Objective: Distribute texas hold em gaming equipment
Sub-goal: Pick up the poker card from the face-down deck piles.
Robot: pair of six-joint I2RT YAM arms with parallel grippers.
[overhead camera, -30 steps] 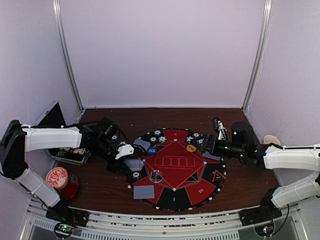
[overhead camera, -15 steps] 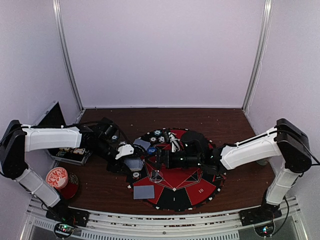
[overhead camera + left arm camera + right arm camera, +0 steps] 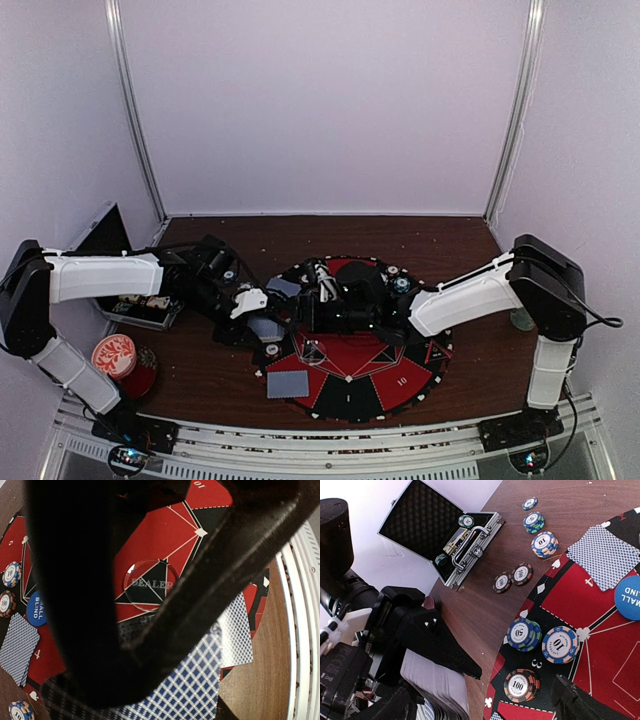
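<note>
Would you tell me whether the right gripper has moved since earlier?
Yes. The right gripper swept left across the mat, from its right edge to its left half.

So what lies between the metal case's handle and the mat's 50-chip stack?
Two dark poker chips side by side on the table; right wrist view shows it.

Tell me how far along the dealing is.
Done: chip stacks, cards, the small blind button and the dealer button sit on the mat. In hand: the left gripper is shut on the deck; the right gripper is open near it. Left: chips in the case and beside the mat.
</note>
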